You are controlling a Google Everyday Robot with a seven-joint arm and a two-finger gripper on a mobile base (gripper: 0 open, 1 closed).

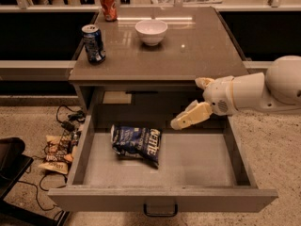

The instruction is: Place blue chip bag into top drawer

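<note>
One item under task: the blue chip bag (136,143) lies flat on the floor of the top drawer (197,166), left of centre toward 9 o'clock, clear of the walls. The gripper (188,102) hangs over the drawer's rear right, at 2 o'clock from the bag, with its fingers spread wide and empty.

Assessment: the bag is light, soft crinkled foil, probably slippery, with crushable contents. Should re-gripping be needed, pinch a crimped end seam or raised fold lightly, not the puffed middle. The drawer is open and placement appears complete.
</note>
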